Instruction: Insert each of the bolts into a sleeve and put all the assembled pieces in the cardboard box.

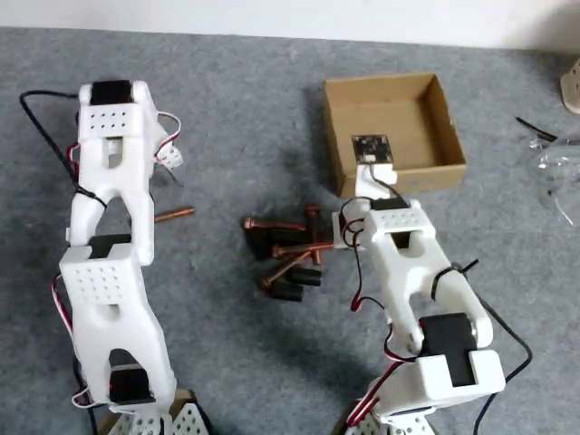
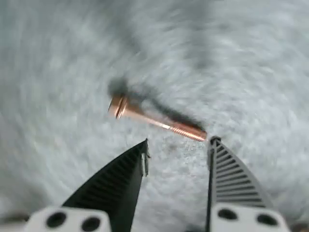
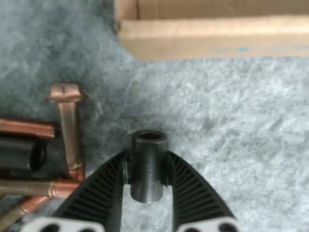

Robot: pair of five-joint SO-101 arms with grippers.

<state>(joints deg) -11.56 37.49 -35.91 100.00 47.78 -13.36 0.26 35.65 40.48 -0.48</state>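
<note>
Black sleeve (image 3: 148, 166) clamped in right gripper (image 3: 147, 162); left gripper (image 2: 179, 141) held open.
Sleeve was held nr the cardboard box (image 1: 396, 172) (set twd far edge of surface (image 1: 227, 109)); a bolt (image 2: 157, 118) was seen just beyond left tips.

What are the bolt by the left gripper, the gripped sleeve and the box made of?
The bolt looks copper-plated metal: shiny reddish sheen, threaded tip. The sleeve is smooth black, plastic or coated metal, I can't tell. The cardboard box: dull brown card, raw edge.
</note>
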